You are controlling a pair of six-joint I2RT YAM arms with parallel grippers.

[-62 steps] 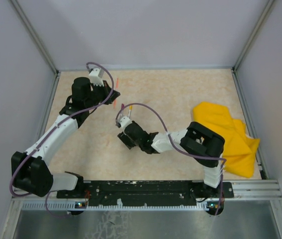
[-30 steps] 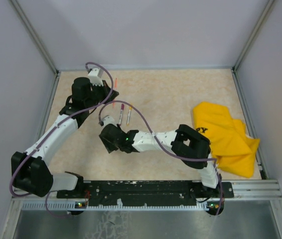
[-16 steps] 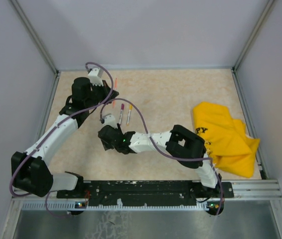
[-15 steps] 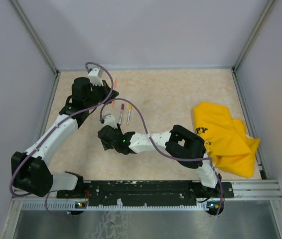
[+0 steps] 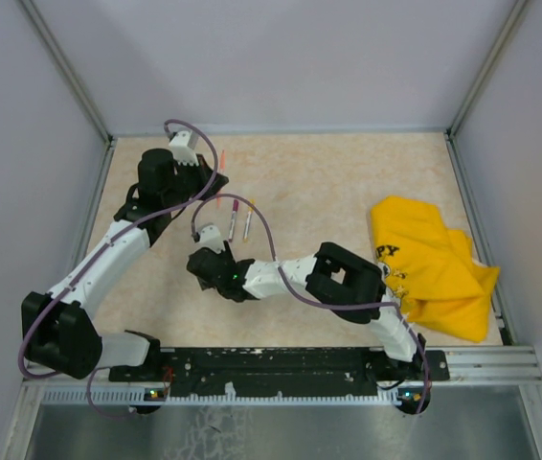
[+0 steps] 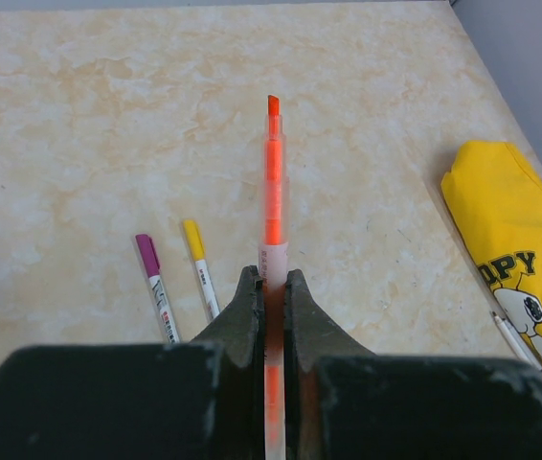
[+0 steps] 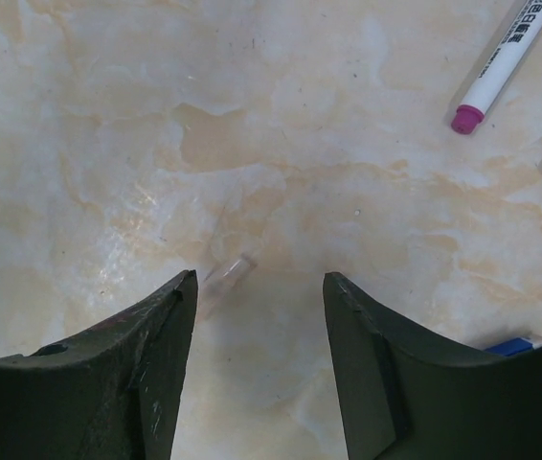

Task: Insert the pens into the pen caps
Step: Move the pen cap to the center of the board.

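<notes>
Orange pen [image 6: 273, 182] was clamped by the closed left gripper [image 6: 271, 287].
Near that pen, the right gripper [image 7: 259, 287] was spread wide, empty, above a clear pen cap [image 7: 225, 278].

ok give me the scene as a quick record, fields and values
left hand: shut on orange pen, bare tip pointing away from the hand
right hand: open, low over the table
in right hand's gap: small clear tube, maybe a cap, close to one finger
loose pens: purple-ended pen, yellow-ended pen, side by side
yellow cloth: bunched at the right
</notes>
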